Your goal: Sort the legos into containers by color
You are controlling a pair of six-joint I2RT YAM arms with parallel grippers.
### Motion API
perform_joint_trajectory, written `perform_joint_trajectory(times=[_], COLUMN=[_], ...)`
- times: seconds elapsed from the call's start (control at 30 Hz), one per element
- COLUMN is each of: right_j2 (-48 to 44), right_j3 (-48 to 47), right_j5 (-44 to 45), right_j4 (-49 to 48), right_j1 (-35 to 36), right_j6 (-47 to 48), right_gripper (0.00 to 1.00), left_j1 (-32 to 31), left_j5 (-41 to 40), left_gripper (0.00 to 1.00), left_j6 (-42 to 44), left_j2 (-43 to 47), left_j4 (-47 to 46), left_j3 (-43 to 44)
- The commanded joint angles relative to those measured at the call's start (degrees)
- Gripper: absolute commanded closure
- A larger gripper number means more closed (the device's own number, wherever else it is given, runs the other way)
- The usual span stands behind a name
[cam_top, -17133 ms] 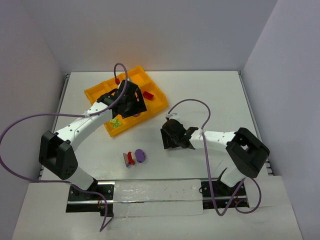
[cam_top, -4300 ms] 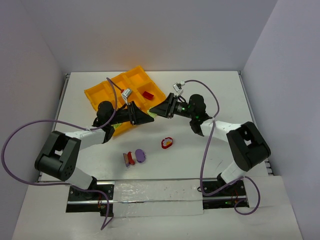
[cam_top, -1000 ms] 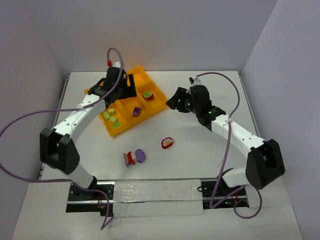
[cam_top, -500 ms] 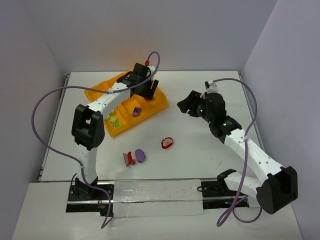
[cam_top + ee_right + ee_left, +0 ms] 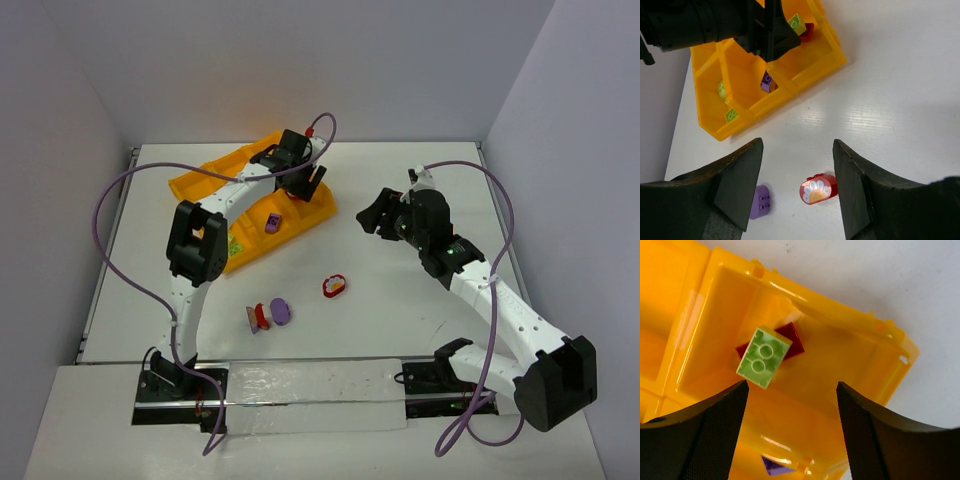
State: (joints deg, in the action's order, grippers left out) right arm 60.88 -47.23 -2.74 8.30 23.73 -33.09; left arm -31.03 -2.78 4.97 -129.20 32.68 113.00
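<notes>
We saw the left gripper point(image 5: 791, 390) spread wide and empty over the orange tray point(image 5: 840, 315), which sat by the far edge of the table point(image 5: 380, 325), left of centre. Below the gripper, a yellow-green lego point(image 5: 764, 357) lay on a red lego point(image 5: 794, 337) in a corner cell. A purple lego point(image 5: 272, 223) sat in the neighbouring cell. The right gripper point(image 5: 797, 147) hung partly open and empty toward the right edge. A red cluster point(image 5: 335, 286) and a purple cluster point(image 5: 268, 314) lay nearer the near edge.

Left gripper point(image 5: 791, 390) spread wide and right gripper point(image 5: 797, 145) partly open.
</notes>
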Motion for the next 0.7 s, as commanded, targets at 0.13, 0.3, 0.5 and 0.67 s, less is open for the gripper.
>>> perform_joint_trajectory(times=[0.13,0.3,0.5,0.67], right_j2=[-0.7,-0.5,0.3,0.9], right_j3=[0.3,0.1,-0.2,-0.6], right_j5=[-0.5,-0.9,-1.3,-1.6], right_j4=[-0.4,-0.5,-0.4,-0.2], right_j1=[-0.3,-0.3,-0.3,-0.3], right_j6=[1.3,1.5,2.0,2.5], right_gripper=[0.34,0.34,0.34,0.34], left_j1=[-0.2,0.0,0.3,1.2], left_j5=[-2.5,-3.8,-2.9,-2.2], left_gripper=[0.21,0.21,0.21,0.21], left_j6=[1.8,2.2,2.1,2.3], left_j2=[-3.0,-4.4,-5.6,-6.6], left_j4=[-3.6,-3.7,-4.3,-4.6], left_j3=[5.2,6.2,7.7,8.5])
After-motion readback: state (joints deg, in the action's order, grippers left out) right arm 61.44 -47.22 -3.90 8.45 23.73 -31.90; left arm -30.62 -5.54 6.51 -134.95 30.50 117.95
